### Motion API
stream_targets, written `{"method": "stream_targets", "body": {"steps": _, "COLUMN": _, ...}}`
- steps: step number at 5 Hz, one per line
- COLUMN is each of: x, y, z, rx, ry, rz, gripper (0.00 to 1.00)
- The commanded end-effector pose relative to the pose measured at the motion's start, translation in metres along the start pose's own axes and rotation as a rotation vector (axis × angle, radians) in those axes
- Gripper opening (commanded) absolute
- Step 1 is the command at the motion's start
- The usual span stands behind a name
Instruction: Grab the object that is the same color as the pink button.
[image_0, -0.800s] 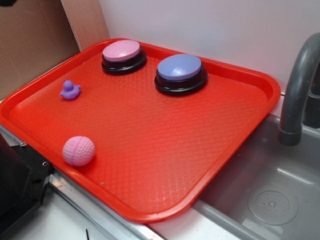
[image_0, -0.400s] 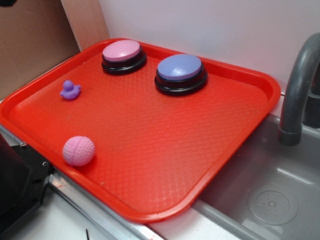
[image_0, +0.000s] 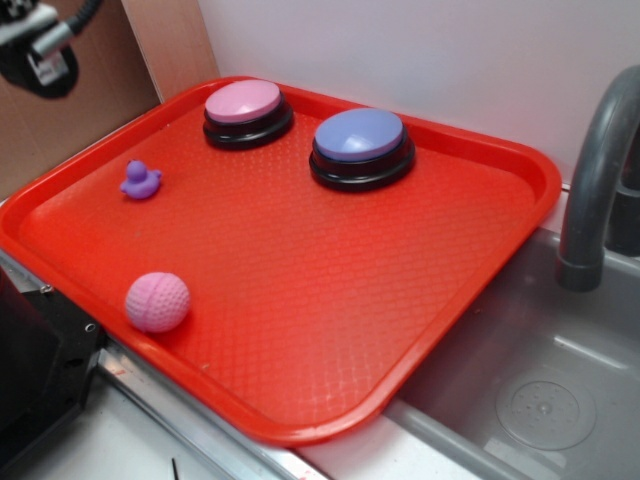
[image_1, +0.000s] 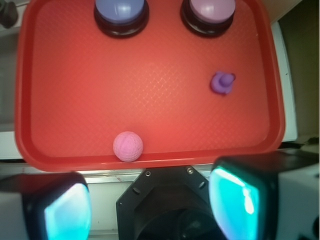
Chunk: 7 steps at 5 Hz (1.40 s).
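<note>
1. Nearest to the wrist camera I had my own gripper: the two fingers sat wide apart at the bottom of frame with nothing between them, so it was spread and empty.

2. Just past the fingers came the near rim of the red tray. The pink ball, the object I was after, lay on the tray close against that rim, roughly 11 o'clock from the gripper's centre. In the exterior view the pink ball sat at about 8 o'clock on the tray, untouched.

3. Mid-tray, at 2 o'clock from the ball in the wrist view, stood the tiny purple duck, well apart from it. Wrong colour; ignored.

4. Farthest off, along the far rim: the pink button at 1 o'clock and the blue-purple button at 12.

5. Change noted: part of the arm had come into the exterior view's top-left corner, absent moments before. Objects had not shifted. I judged the approach only beginning; a descent onto the ball remained.
</note>
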<state>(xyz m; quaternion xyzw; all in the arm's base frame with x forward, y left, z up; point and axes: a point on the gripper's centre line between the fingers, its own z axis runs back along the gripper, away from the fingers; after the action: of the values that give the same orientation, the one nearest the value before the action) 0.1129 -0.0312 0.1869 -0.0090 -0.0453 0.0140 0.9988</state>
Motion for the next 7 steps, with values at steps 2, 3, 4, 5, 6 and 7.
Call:
{"method": "stream_targets", "body": {"steps": 2, "x": -0.009, "y": -0.007, "z": -0.08, "rx": -0.049, "ry": 0.047, "rz": -0.043, "gripper": 1.0}}
{"method": "stream_targets", "body": {"steps": 3, "x": -0.009, "y": -0.009, "z": -0.106, "rx": -0.089, "ry": 0.028, "rz": -0.055, "gripper": 1.0}}
{"method": "stream_targets", "body": {"steps": 4, "x": -0.003, "y": -0.014, "z": -0.127, "rx": -0.137, "ry": -0.004, "rz": -0.069, "gripper": 1.0}}
{"method": "stream_targets", "body": {"steps": 5, "x": -0.002, "y": -0.022, "z": -0.141, "rx": -0.139, "ry": 0.035, "rz": -0.094, "gripper": 1.0}}
{"method": "stream_targets", "body": {"steps": 6, "x": 0.0, "y": -0.028, "z": -0.151, "rx": -0.134, "ry": 0.053, "rz": -0.106, "gripper": 1.0}}
{"method": "stream_targets", "body": {"steps": 7, "x": -0.003, "y": -0.031, "z": -0.155, "rx": -0.126, "ry": 0.078, "rz": -0.119, "gripper": 0.0}}
